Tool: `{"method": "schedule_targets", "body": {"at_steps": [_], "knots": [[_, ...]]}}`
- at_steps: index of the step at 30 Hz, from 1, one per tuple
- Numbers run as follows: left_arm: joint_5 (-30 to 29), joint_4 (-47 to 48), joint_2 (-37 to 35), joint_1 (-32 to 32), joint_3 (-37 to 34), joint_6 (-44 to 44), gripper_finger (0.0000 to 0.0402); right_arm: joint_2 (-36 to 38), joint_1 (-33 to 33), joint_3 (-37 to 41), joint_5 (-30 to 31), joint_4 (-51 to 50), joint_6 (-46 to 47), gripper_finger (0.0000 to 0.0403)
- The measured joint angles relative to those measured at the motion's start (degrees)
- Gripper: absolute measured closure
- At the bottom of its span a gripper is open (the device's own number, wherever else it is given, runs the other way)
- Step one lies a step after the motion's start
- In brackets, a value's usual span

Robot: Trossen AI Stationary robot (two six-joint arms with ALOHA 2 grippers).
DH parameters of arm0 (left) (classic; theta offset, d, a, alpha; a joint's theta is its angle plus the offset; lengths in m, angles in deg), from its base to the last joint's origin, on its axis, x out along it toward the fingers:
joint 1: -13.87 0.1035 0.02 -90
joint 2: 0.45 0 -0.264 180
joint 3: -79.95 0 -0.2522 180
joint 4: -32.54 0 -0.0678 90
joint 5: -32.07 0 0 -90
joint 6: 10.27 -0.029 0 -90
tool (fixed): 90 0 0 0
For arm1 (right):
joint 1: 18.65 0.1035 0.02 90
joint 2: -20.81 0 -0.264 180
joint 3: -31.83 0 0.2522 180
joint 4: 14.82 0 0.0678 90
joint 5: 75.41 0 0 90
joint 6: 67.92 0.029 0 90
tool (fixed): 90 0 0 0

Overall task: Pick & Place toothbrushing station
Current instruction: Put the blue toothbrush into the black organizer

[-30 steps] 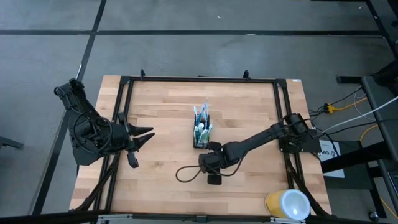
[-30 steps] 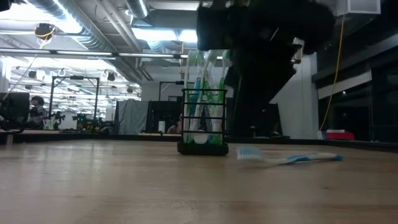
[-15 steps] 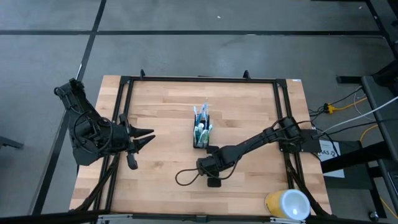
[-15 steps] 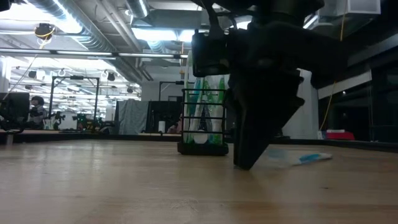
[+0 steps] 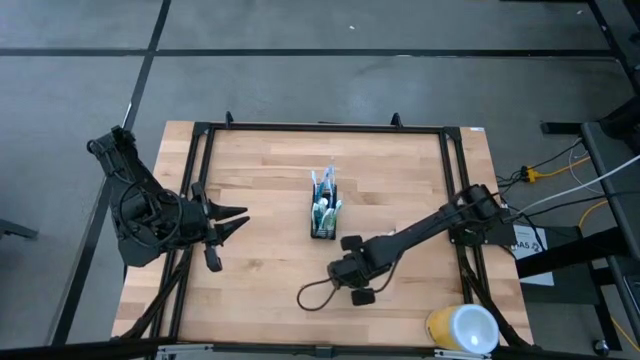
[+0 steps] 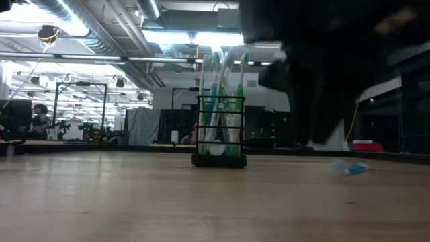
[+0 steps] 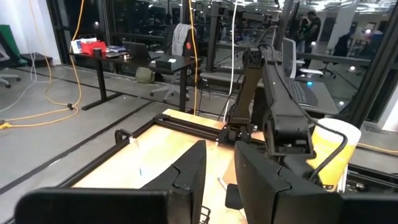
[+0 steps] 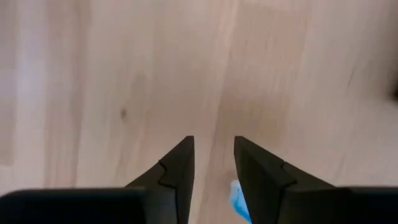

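Bare wood (image 5: 260, 190) around central holder (image 5: 324, 215)

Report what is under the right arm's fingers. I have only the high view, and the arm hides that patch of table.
Observer: In the low view a blue-white toothbrush lies flat on the table, apart from the holder.
Operator: Say whether the right gripper has it. I can see the left gripper waiting at the table's left edge.
Observer: It does not. In the right wrist view the right gripper has its fingers parted over bare wood, and only a blue end shows beside one finger.
Operator: Check the holder.
Observer: It stands upright, with green-white and blue-white brushes standing in it.
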Motion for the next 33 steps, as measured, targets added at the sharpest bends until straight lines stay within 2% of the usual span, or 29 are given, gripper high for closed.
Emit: {"method": "schedule_targets", "body": {"at_steps": [5,10,16,22,28,33], "knots": [[-0.1,0.0,0.2,0.0,0.0,1.4,0.0320,2.4,0.2,-0.1,0.8,-0.9,-3.6,0.0285],[-0.1,0.1,1.4,0.0,0.0,1.7,0.0322,4.0,0.2,-0.1,4.1,-4.4,-9.4,0.0285],[0.0,0.0,2.9,0.0,0.0,3.6,0.0322,3.7,0.0,3.3,3.0,-4.6,-15.1,0.0285],[0.0,-0.1,3.3,0.0,0.0,4.5,0.0320,3.6,0.2,9.2,0.5,-4.5,-15.4,0.0285],[-0.5,-0.1,3.3,0.0,0.0,5.0,0.0320,3.7,0.2,12.4,1.8,1.7,-15.3,0.0285],[-0.9,-0.1,3.3,0.0,0.0,6.7,0.0320,4.0,0.3,12.4,3.4,1.6,-12.6,0.0285]]}}
